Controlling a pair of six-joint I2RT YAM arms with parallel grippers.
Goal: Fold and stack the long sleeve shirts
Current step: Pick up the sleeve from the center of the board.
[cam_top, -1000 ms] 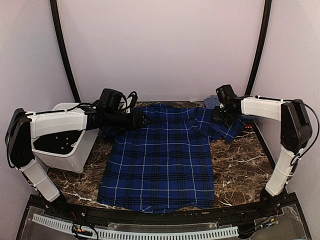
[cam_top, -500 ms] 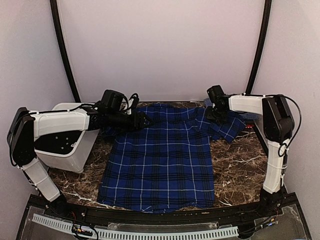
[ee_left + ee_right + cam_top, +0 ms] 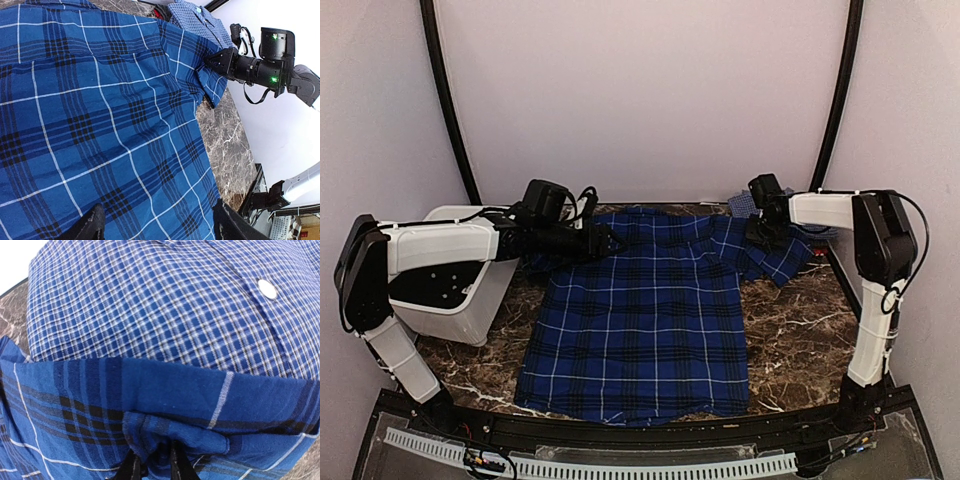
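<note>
Plaid shirt [image 3: 640, 320], deep blue with black and white lines, lies spread flat in the middle of the dark marble tabletop [image 3: 800, 340]. Its hem is toward the arm bases and its collar toward the far wall. Its right sleeve [image 3: 775, 255] is bunched in folds at the far right.

A white bin [image 3: 450, 300] stands on the left of the tabletop, just beside the plaid shirt's left edge, partly under the left arm.

A lighter blue checked shirt [image 3: 150, 305] sits in the far right corner. The plaid sleeve overlaps its near edge, the two cloths touching.

The left end effector [image 3: 160, 225] is released. It hangs over the plaid shirt's far left shoulder with its fingers spread wide and nothing between them.

The right end effector [image 3: 155, 465] is clenched on the plaid shirt. Its two dark fingertips stand close together and pinch a small puckered fold of the plaid sleeve, a little nearer the arm bases than where it meets the checked shirt.

A small white button [image 3: 267, 288] shows on the checked shirt, well apart from that pinch.
</note>
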